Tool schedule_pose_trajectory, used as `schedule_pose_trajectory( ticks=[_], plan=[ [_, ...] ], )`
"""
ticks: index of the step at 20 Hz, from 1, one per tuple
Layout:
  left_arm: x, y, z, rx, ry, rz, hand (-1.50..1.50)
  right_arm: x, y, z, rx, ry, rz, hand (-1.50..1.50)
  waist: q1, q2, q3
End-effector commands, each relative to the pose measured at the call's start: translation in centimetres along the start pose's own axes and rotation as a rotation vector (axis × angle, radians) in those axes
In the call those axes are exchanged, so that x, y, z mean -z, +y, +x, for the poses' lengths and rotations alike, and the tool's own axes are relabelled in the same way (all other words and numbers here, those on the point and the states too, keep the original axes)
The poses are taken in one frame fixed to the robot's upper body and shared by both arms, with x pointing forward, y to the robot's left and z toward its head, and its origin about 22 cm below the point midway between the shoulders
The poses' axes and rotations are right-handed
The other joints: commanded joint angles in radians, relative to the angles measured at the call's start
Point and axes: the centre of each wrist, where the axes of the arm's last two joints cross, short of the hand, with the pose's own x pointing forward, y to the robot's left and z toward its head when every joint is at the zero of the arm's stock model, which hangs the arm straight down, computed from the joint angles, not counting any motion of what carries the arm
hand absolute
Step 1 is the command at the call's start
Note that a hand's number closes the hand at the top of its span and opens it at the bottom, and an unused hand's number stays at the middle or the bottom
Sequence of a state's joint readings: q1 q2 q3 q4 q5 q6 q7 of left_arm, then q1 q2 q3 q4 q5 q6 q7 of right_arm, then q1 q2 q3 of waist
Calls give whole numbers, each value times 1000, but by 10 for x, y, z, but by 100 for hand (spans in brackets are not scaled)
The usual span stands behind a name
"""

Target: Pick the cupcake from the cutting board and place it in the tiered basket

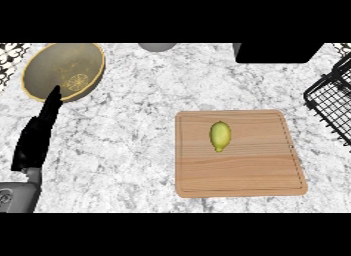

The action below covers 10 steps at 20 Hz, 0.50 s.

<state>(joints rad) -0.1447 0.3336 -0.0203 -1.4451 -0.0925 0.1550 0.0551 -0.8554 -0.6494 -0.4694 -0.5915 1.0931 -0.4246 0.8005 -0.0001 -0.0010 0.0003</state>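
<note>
Head view: a yellowish bowl (45, 70) sits top left, a grey object (157, 47) and a black box (277, 52) at the far edge, and a wire basket (340, 105) at the right. The table (126, 135) is grey-white marble. A yellow-green fruit (220, 135) lies on the wooden board (259, 165), well apart from the left hand (36, 137), which rests open with straight fingers below the bowl.
</note>
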Motion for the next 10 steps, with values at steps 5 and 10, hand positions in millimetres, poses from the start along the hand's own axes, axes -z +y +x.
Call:
schedule_pose_trajectory(
  ticks=[5, 10],
  plan=[
    [9, 22, -6, -11, 34, 22, 0, -5, -38, 2, 183, -71, -173, -150, -27, -8, -2],
    [-10, 9, 2, 13, 19, 20, 0, -13, -82, 3, 215, 67, -203, -150, -25, -12, -2]
  ],
)
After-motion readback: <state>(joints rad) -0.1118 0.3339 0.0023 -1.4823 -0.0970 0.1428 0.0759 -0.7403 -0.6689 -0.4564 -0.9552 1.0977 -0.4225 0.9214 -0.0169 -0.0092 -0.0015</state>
